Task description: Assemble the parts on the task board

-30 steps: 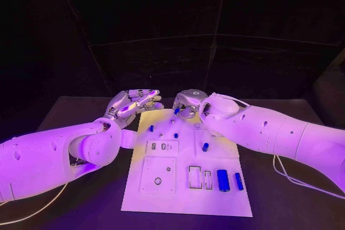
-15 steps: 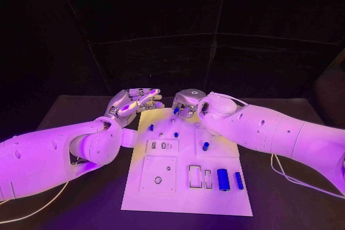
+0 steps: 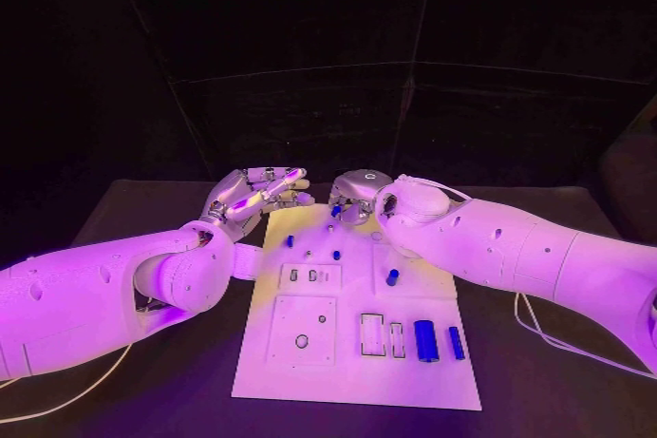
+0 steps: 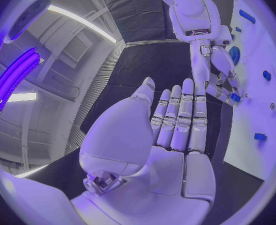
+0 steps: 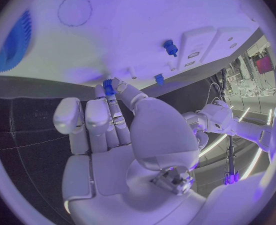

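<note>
Partly hidden: blue part [image 5: 108, 87] in right robot hand [image 5: 107, 115].

task board [image 3: 411, 381]: smooth matt plate, looks like plastic, with shallow moulded recesses.
parts [image 3: 424, 342]: small pieces of smooth, slightly shiny plastic.
bench [image 3: 151, 210]: dark matt top; it may be cloth, hard to tell.
left hand [image 4: 169, 135]: glossy metal-look shells over the palm, smooth, with jointed segments.
right hand [image 5: 122, 130]: the same polished finish; its fingers [image 5: 110, 110] are smooth and reflective.
arms [image 3: 520, 253]: smooth hard shell, plastic-like, with a soft sheen.
</note>
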You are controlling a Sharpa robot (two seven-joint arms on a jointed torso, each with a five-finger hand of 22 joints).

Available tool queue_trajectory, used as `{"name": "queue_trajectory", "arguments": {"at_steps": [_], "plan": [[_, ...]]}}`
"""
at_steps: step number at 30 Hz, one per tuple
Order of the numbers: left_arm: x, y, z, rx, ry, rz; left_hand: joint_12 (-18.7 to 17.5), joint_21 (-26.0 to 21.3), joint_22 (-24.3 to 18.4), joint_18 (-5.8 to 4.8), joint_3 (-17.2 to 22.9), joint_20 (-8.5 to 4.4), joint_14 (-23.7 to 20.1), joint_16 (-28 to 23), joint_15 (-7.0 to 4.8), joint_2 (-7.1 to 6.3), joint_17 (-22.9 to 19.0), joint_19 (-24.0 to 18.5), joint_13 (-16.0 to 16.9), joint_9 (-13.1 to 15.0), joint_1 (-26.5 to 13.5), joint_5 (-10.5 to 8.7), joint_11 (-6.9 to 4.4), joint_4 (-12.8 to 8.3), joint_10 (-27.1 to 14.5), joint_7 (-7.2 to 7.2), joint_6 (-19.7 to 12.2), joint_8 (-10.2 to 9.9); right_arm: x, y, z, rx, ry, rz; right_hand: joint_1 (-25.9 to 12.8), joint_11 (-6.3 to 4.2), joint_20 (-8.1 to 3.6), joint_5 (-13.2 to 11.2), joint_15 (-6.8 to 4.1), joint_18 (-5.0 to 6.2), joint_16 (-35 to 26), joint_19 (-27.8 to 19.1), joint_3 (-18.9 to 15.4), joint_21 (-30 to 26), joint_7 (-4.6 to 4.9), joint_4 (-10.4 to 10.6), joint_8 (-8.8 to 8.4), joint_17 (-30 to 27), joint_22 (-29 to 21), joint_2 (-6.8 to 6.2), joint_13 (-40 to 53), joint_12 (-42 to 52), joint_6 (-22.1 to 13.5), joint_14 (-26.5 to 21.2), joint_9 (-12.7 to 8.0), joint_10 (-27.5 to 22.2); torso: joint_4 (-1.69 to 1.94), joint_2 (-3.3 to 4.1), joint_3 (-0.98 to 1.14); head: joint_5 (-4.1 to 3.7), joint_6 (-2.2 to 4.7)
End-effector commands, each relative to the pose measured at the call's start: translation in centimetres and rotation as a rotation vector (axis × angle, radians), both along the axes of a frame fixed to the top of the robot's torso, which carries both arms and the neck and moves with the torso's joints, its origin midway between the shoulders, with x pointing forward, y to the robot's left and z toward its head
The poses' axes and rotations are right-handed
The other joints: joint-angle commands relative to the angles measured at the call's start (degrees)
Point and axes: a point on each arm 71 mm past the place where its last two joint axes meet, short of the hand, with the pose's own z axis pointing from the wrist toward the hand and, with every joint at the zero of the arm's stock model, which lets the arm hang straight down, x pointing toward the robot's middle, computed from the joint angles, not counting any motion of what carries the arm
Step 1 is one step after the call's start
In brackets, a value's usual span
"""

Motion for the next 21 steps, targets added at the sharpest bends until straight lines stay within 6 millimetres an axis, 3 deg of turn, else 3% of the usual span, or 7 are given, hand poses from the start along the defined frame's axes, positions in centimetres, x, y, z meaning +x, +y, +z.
{"name": "queue_trajectory", "arguments": {"at_steps": [1, 4, 6, 8, 12, 18, 21], "plan": [[0.0, -0.1, 0.2, -0.005, -0.015, -0.012, -0.4, -0.3, -0.08, 0.81, 0.05, -0.02, 0.41, -0.37, -0.18, 0.3, 0.06, 0.4, -0.01, -0.05, -0.04, -0.16, 0.03, -0.36, 0.36, 0.08, 0.48, -0.09, 0.1, -0.2, 0.3, 0.008, -0.024, -0.008, -0.57, 1.45, 0.83, -0.33, 0.99, 1.02, -4.41, -5.16, -0.61, -3.26, 1.13, 0.38, -0.13, -6.57, -6.97, -2.63, -0.09, -0.25, -5.72, -2.35, -0.36, -4.95, -0.11, 0.01, 0.0, 0.07, 0.07], [0.0, 0.0, 0.2, -0.004, -0.015, -0.011, -0.47, -0.33, -0.11, 0.81, 0.03, -0.02, 0.44, -0.43, -0.18, 0.3, 0.08, 0.42, -0.01, -0.05, -0.05, -0.17, 0.03, -0.39, 0.39, 0.09, 0.5, -0.14, 0.1, -0.4, 0.5, 0.023, -0.042, -0.01, -0.12, 2.1, 1.54, -1.13, 1.61, 2.66, -11.92, -11.62, -2.94, -7.99, 1.38, 1.13, 0.13, -17.66, -15.89, -3.95, 0.02, 0.27, -10.71, -6.28, -0.21, -10.91, -0.11, 0.01, 0.01, 0.09, 0.16], [0.0, 0.0, 0.2, -0.004, -0.015, -0.009, -0.47, -0.33, -0.11, 0.81, 0.03, -0.02, 0.44, -0.43, -0.18, 0.3, 0.08, 0.42, -0.01, -0.05, -0.05, -0.17, 0.03, -0.39, 0.39, 0.09, 0.5, -0.14, 0.0, -0.7, 0.6, 0.039, -0.055, -0.01, 0.44, 2.06, 1.67, -1.12, 1.6, 3.18, -13.46, -13.55, -4.71, -10.08, 1.3, 1.92, 0.1, -19.72, -19.13, -4.26, 0.12, 0.85, -13.35, -6.87, -0.22, -12.24, -0.09, 0.0, 0.02, 0.07, 0.24], [0.1, 0.1, 0.2, -0.003, -0.015, -0.007, -0.47, -0.33, -0.11, 0.81, 0.03, -0.02, 0.44, -0.43, -0.18, 0.3, 0.08, 0.42, -0.01, -0.05, -0.05, -0.17, 0.03, -0.39, 0.39, 0.09, 0.5, -0.14, -0.1, -1.2, 0.8, 0.056, -0.062, -0.01, 0.83, 2.03, 1.66, -0.96, 1.52, 3.21, -13.71, -13.53, -5.75, -10.63, 1.21, 2.41, 0.18, -20.19, -19.73, -4.31, 0.17, 1.5, -13.12, -6.72, -0.13, -12.36, -0.14, -0.04, 0.07, 0.12, 0.56], [0.1, 0.4, 0.2, -0.001, -0.016, 0.0, -0.47, -0.33, -0.11, 0.81, 0.03, -0.02, 0.44, -0.43, -0.18, 0.3, 0.08, 0.42, -0.01, -0.05, -0.05, -0.17, 0.03, -0.39, 0.39, 0.09, 0.5, -0.14, -0.6, -2.3, 1.1, 0.108, -0.069, -0.013, 1.22, 1.59, 1.42, 0.41, 1.21, 2.7, -12.45, -10.77, -7.54, -9.69, 1.06, 3.58, 0.83, -19.14, -17.25, -4.19, 0.5, 4.05, -10.23, -5.17, 0.25, -9.85, -0.26, -0.1, 0.05, 0.26, 1.22], [0.2, 1.1, 0.3, 0.003, -0.019, 0.015, -0.47, -0.33, -0.11, 0.81, 0.03, -0.02, 0.44, -0.43, -0.18, 0.3, 0.08, 0.42, -0.01, -0.05, -0.05, -0.17, 0.03, -0.39, 0.39, 0.09, 0.5, -0.14, -1.7, -6.1, 2.1, 0.252, -0.031, -0.064, -0.08, 0.96, 0.95, 1.36, 0.7, 1.8, -8.96, -6.59, -10.36, -7.45, 0.78, 6.21, 1.05, -14.85, -12.55, -4.49, 0.6, 6.9, -8.78, -2.69, 0.31, -6.1, -0.61, -0.3, 0.1, 0.14, 2.03], [0.2, 1.3, 0.4, 0.004, -0.02, 0.019, -0.47, -0.33, -0.11, 0.81, 0.03, -0.02, 0.44, -0.43, -0.18, 0.3, 0.08, 0.42, -0.01, -0.05, -0.05, -0.17, 0.03, -0.39, 0.39, 0.09, 0.5, -0.14, -2.0, -8.1, 2.4, 0.289, 0.011, -0.113, -0.88, 0.2, 0.55, 1.97, 0.13, 1.01, -5.77, -3.24, -11.69, -5.3, 0.39, 7.72, 1.48, -10.27, -8.02, -4.78, 1.31, 9.37, -7.54, -0.94, 0.45, -1.62, -0.81, -0.4, 0.19, -0.05, 2.2]]}}
